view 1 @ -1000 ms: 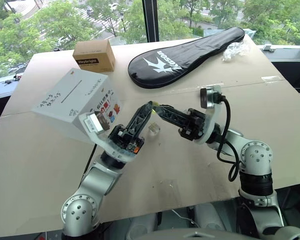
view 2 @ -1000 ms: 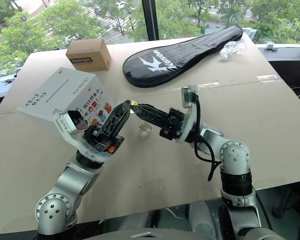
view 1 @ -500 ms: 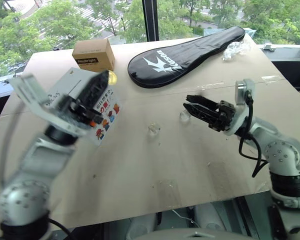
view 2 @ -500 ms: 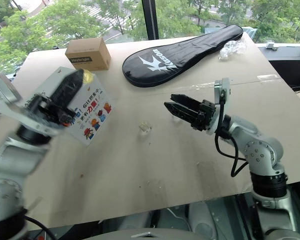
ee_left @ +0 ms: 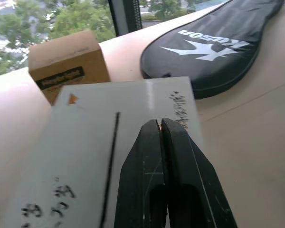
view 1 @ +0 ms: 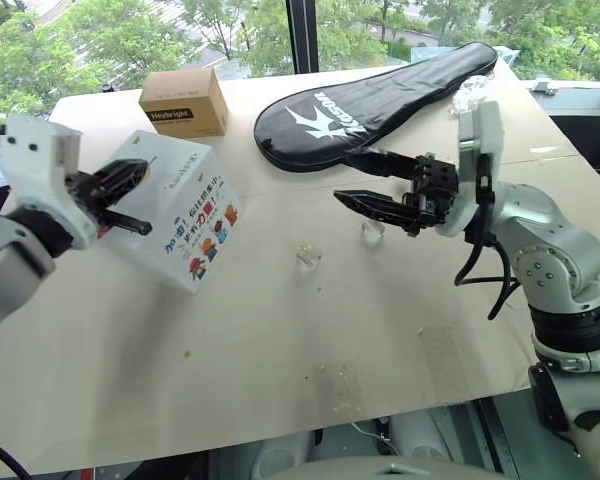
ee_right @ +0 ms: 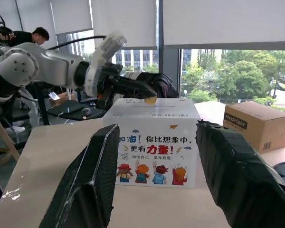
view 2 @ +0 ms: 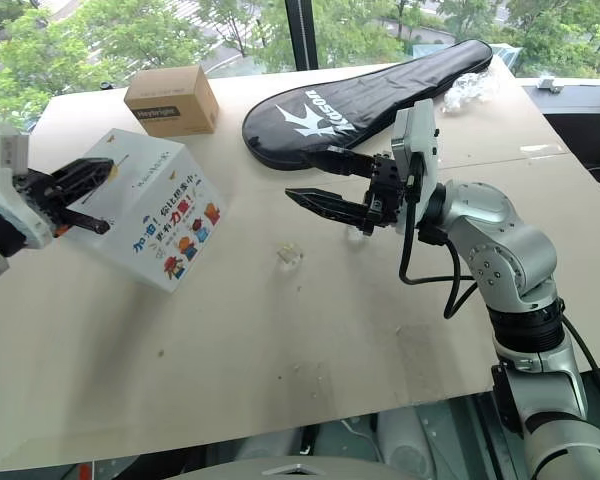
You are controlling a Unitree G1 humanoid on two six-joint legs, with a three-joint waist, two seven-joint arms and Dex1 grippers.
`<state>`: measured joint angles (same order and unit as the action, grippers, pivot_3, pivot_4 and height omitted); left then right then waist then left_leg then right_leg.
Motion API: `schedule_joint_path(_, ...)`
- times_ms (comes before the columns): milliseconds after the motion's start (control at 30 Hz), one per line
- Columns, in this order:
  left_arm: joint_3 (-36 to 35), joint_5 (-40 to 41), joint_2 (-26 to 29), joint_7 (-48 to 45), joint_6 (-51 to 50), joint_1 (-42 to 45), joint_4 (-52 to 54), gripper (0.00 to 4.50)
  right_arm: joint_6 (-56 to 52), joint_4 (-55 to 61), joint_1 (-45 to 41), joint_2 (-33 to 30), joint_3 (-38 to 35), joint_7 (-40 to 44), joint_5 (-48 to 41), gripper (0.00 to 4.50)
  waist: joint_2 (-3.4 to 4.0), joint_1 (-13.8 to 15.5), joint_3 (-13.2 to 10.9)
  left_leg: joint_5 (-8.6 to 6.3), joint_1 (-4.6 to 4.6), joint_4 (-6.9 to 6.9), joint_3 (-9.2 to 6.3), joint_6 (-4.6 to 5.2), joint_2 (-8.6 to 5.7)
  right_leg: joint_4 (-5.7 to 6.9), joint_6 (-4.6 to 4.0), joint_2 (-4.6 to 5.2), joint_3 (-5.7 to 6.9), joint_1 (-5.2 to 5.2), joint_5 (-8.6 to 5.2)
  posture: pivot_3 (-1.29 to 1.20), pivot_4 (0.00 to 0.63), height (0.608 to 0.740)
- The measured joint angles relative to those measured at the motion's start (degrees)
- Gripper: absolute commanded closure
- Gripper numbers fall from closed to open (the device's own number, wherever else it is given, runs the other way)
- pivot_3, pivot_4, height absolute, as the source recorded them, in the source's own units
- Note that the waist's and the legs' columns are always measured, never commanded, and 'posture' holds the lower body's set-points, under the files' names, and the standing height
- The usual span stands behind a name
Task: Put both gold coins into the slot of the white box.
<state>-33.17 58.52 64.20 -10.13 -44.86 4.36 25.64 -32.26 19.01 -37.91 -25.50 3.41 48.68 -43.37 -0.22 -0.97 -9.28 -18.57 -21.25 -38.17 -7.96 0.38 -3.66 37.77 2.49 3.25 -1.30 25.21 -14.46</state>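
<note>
A: Where is the gold coin [ee_right: 150, 100]?

B: Pinched at the tip of the left gripper [ee_left: 160, 124], whose jaws are pressed together on it. In the right wrist view it shows as a small yellow disc just above the top edge of the white box [view 1: 180, 225]. In the left wrist view a sliver of it peeks between the fingertips [ee_left: 149, 130].

A: And the slot [ee_left: 110, 159]?

B: A thin dark slit running along the plain top face of the box, beside the handwriting. The left gripper's tip hangs over that face, just to one side of the slit, not on it.

A: Where does the box sit?

B: On the left part of the table [view 1: 380, 330], with its cartoon print and red lettering facing the robot. Behind it stands a smaller brown cardboard box [view 1: 184, 101].

A: The other arm?

B: The right gripper [view 1: 358, 178] is raised over the middle of the table, pointing toward the white box, its jaws apart and holding nothing. Just below it, on the table, lies a small clear plastic holder [view 1: 371, 231], and a second one [view 1: 307, 258] lies nearer the white box.

A: Anything else?

B: A black racket cover [view 1: 380, 100] with white lettering lies across the far side, with a crumpled bit of clear plastic [view 1: 470, 95] by its narrow end. A person [ee_right: 26, 35] shows in the right wrist view's background.
</note>
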Motion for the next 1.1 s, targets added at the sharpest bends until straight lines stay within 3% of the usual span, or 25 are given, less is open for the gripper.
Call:
schedule_joint_path(400,-1.59,-11.62,-3.61,-7.93,-0.05,-2.42,-4.2,4.5,-0.45,0.0,-0.08,1.27,-0.17,-0.47,-0.14,1.77,0.01,-0.95,0.0,0.0,0.01,-0.07,0.01,0.0,0.0,0.19,0.0,0.0,-0.03,0.04,0.01,0.0,0.15,0.74)
schedule_joint_path(800,-0.46,-17.83,-6.37,-15.03,2.75,-0.53,-7.89,4.5,-1.16,0.05,-0.07,1.82,-1.64,-1.78,-0.42,1.77,0.09,-1.43,0.05,0.01,0.07,-0.12,0.05,0.0,0.01,0.33,-0.01,0.0,-0.09,0.04,0.01,0.0,0.15,0.74)
schedule_joint_path(867,-0.49,-18.27,-6.94,-15.36,2.83,-0.2,-8.3,3.88,-1.21,0.09,-0.07,1.89,-1.67,-1.92,-0.59,1.72,0.14,-1.42,0.09,0.01,0.1,-0.13,0.06,-0.01,0.0,0.36,-0.01,0.0,-0.11,0.04,0.01,0.0,0.15,0.74)
schedule_joint_path(900,-0.49,-18.56,-7.01,-15.54,2.92,-0.2,-8.34,3.8,-1.22,0.13,-0.07,1.93,-1.67,-1.94,-0.64,1.72,0.14,-1.43,0.09,0.01,0.11,-0.13,0.07,-0.01,0.0,0.38,-0.01,0.0,-0.12,0.04,0.01,0.0,0.15,0.74)
schedule_joint_path(933,-0.49,-18.8,-7.05,-15.63,2.95,-0.2,-8.4,3.07,-1.22,0.15,-0.07,1.97,-1.67,-1.95,-0.67,1.72,0.15,-1.43,0.09,0.01,0.13,-0.14,0.08,-0.01,0.0,0.41,-0.01,0.0,-0.13,0.04,0.01,0.0,0.15,0.74)
schedule_joint_path(1033,-0.68,-20.98,-7.53,-15.56,3.81,-0.11,-9.02,2.45,-1.35,0.18,-0.06,2.02,-1.68,-1.96,-0.86,1.72,0.16,-1.43,0.11,0.01,0.2,-0.16,0.17,-0.01,0.0,0.51,-0.01,0.0,-0.22,0.04,0.01,0.0,0.15,0.74)
schedule_joint_path(1100,-0.93,-21.5,-8.14,-15.54,4.08,0.2,-9.17,2.45,-1.45,0.21,-0.06,2.01,-1.68,-1.98,-1.02,1.72,0.15,-1.41,0.13,0.01,0.21,-0.17,0.17,-0.01,0.0,0.52,-0.01,0.0,-0.22,0.03,0.01,0.0,0.15,0.74)
